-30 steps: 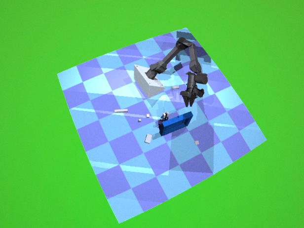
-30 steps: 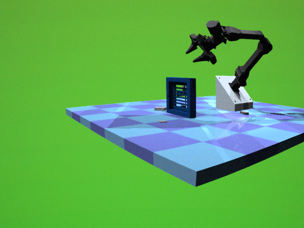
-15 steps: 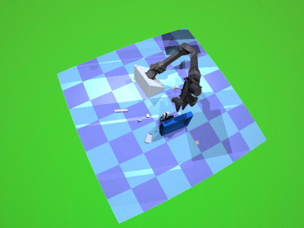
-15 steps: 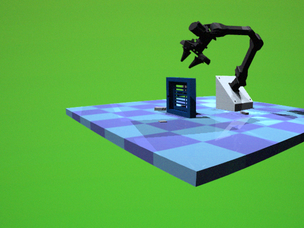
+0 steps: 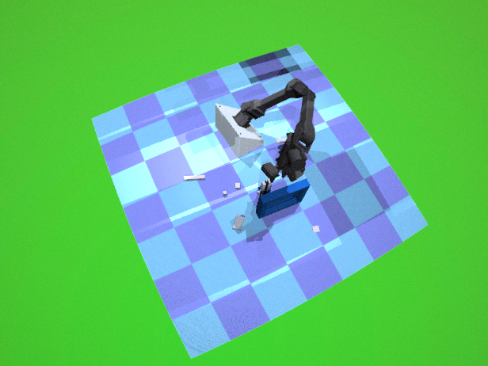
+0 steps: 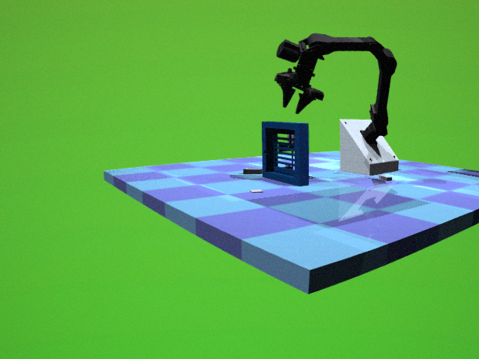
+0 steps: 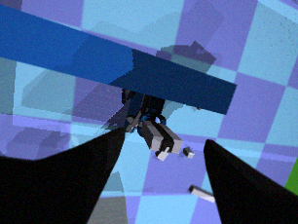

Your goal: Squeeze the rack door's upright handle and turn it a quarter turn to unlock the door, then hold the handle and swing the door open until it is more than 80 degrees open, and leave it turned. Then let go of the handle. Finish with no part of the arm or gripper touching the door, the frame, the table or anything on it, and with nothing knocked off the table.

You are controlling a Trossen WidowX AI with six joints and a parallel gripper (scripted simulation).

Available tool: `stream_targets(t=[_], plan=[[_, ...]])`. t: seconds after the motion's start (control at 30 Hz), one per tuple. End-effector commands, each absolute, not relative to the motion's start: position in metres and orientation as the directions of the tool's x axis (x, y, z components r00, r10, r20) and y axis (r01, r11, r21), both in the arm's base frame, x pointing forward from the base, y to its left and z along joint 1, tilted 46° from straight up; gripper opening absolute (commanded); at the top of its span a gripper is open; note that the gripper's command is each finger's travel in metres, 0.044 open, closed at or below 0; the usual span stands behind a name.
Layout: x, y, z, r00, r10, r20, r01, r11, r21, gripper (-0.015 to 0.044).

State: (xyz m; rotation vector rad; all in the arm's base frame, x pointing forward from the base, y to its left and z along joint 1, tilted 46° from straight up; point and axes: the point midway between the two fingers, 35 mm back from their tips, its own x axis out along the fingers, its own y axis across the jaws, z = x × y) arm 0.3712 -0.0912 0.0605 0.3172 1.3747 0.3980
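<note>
The blue rack frame (image 5: 286, 191) (image 6: 285, 125) (image 7: 63, 49) stands upright on the table. The slatted door (image 6: 285, 158) shows inside it and looks shut, though its exact angle is unclear. The handle, a pair of light grey upright bars (image 5: 265, 185) (image 7: 152, 136), is on the side facing the robot base, near one end of the frame. My gripper (image 6: 291, 109) (image 7: 164, 138) is open, partly spread, and empty. It points down and hangs above the top of the frame, touching nothing. In the wrist view the handle appears between the fingertips but lies well below them.
A white wedge-shaped base (image 5: 227, 127) (image 6: 354, 151) carries the arm. A grey block (image 5: 238, 223) (image 6: 253, 171), a white bar (image 5: 194, 177) (image 7: 202, 194) and two small cubes lie beyond the handle end. A flat white piece (image 5: 315, 229) (image 6: 256, 191) lies behind the frame; another bar (image 5: 281, 140) (image 6: 385, 177) is near the base.
</note>
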Motion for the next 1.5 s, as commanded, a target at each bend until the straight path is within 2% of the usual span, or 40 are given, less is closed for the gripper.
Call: stream_targets(t=[0.0, 0.5, 1.47], plan=[[0.365, -0.094, 0.048, 0.084, 0.517, -0.852, -0.060, 0.856, 0.514, 0.0293], [0.350, -0.103, 0.022, -0.053, 0.708, -0.704, 0.080, 0.706, 0.704, 0.0293], [0.350, -0.076, -0.006, -0.053, 0.710, -0.702, 0.082, 0.704, 0.706, 0.0293]])
